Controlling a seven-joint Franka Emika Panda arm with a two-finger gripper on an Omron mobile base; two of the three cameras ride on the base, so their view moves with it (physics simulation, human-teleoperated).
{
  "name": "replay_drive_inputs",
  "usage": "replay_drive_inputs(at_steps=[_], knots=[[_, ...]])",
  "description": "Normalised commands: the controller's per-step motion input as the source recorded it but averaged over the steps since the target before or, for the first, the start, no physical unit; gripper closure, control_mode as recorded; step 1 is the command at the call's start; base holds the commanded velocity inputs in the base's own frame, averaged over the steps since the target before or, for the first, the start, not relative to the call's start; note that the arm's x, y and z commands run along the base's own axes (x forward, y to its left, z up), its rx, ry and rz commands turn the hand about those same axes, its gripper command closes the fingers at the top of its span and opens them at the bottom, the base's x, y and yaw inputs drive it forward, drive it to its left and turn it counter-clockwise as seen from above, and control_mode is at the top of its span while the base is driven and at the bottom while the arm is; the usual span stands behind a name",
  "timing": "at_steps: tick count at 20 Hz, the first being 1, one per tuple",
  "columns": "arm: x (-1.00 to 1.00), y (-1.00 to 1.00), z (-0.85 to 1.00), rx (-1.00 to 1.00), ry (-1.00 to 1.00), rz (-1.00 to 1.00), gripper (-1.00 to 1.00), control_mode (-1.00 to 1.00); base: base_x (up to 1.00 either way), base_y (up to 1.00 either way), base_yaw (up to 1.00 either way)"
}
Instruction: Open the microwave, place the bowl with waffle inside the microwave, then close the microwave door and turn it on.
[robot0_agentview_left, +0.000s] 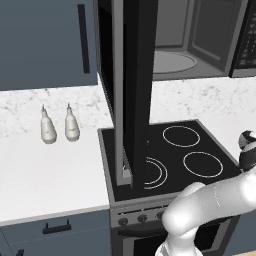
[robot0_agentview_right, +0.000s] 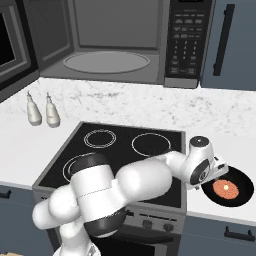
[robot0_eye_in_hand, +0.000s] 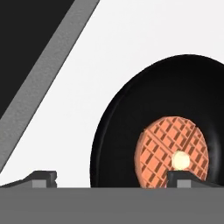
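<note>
Two pale bottles (robot0_agentview_right: 35, 111) upright side by side on the white tabletop (robot0_agentview_left: 45, 170), left of the black cooktop (robot0_agentview_right: 120, 150). Above, microwave (robot0_agentview_right: 120, 40) mounted over the cooktop, cavity grey, round turntable plate (robot0_agentview_right: 106, 62) bare. Microwave door (robot0_agentview_left: 135, 90) swung wide open, edge-on in the left base view, hanging out over the cooktop's left rings. Keypad strip (robot0_agentview_right: 187, 40) on the microwave's right side, blue-grey cabinet door (robot0_agentview_right: 235, 40) with black handle beyond it. Lower right: white arm stretched across the cooktop's front edge toward the tabletop on the right. Claw (robot0_eye_in_hand: 111, 177) spread wide, holding nothing, poised above the bowl's left rim; one fingertip (robot0_eye_in_hand: 43, 177) over bare tabletop, the other over the bowl. Bowl (robot0_agentview_right: 231, 186) black, shallow, resting on the tabletop just right of the cooktop, with a round orange waffle (robot0_eye_in_hand: 170, 151) inside, a pale dab at its middle.
</note>
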Motion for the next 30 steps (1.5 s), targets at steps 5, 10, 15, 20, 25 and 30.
replay_drive_inputs(at_steps=[5,10,15,20,25,30], knots=[[0.00,0.00,-0.29,0.00,0.00,0.00,-1.00,-1.00,0.00,0.00,0.00],[0.00,0.00,-0.30,0.00,0.00,-0.01,-1.00,-1.00,0.00,0.00,0.00],[0.00,0.00,-0.16,0.00,0.00,0.00,-1.00,-1.00,0.00,0.00,0.00],[0.00,0.00,0.00,0.00,0.00,0.00,-1.00,-1.00,0.00,0.00,0.00],[0.00,0.00,0.00,0.00,0.00,0.00,1.00,-1.00,0.00,0.00,0.00],[0.00,-0.03,0.00,0.00,0.00,0.01,1.00,-1.00,0.00,0.00,0.00]])
